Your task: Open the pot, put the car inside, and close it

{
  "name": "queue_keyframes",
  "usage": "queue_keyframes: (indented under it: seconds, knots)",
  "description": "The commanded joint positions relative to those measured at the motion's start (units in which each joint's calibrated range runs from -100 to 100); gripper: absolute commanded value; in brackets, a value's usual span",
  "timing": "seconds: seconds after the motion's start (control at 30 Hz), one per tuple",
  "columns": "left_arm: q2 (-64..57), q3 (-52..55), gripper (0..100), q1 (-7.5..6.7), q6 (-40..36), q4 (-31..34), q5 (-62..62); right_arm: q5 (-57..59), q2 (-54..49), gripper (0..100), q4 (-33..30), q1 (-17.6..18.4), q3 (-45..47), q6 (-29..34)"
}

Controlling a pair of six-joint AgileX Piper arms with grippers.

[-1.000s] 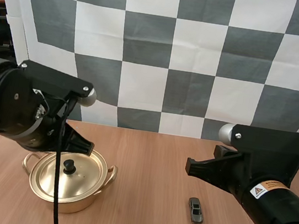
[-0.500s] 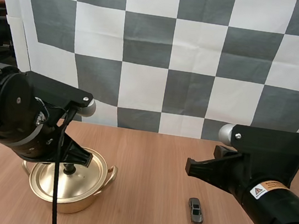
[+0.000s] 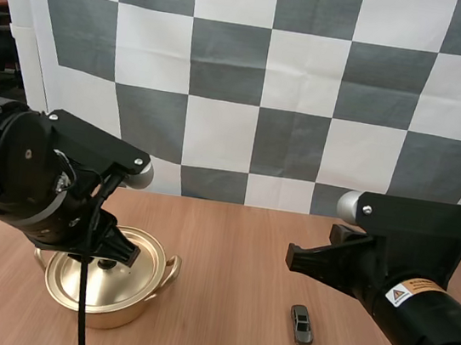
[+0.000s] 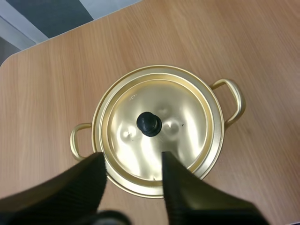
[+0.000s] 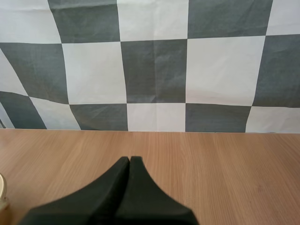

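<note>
Nothing is finished: the lid (image 4: 187, 108) is seated on the pot (image 3: 112, 315) below the wide left pincer (image 4: 132, 159), the toy car (image 3: 303, 324) is left well apart from the pot, and the right pincer (image 5: 130, 161) is pressed together, empty.

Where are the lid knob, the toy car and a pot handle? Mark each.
lid knob (image 4: 149, 123), left wrist view, its black top.
toy car (image 3: 303, 324), high view, its roof.
pot handle (image 4: 240, 98), left wrist view, outer curve of the loop.
</note>
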Motion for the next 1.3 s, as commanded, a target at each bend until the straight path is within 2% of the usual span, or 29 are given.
queue_keyframes:
  seconds: [0.0,0.13,0.27,0.33,0.83,1.17,1.27]
  knots:
    - [0.06,0.00,100,0.03,4.69,-0.73,0.00,0.06,-0.07,0,0.03,-0.06,-0.06,-0.02]
    - [0.06,0.00,100,0.03,5.78,-2.54,0.00,0.06,-0.07,0,0.16,-0.06,-0.06,-0.02]
    - [0.06,0.10,100,0.03,-2.39,-2.81,-3.98,0.06,-0.07,0,0.29,-0.06,-0.06,-0.02]
    - [0.18,0.10,100,0.03,-3.80,-2.81,-6.98,0.06,-0.07,0,0.29,-0.06,-0.06,-0.02]
    - [16.15,5.16,100,0.03,-3.83,-2.81,-12.07,0.06,-0.18,0,0.28,-0.06,-0.06,-0.02]
    - [17.16,5.16,100,0.03,-4.21,-2.23,-21.70,0.06,-0.18,0,0.28,-0.06,-0.06,-0.02]
    - [17.16,5.16,100,0.03,-6.44,-0.78,-24.12,0.06,-0.18,0,0.28,-0.06,-0.06,-0.02]
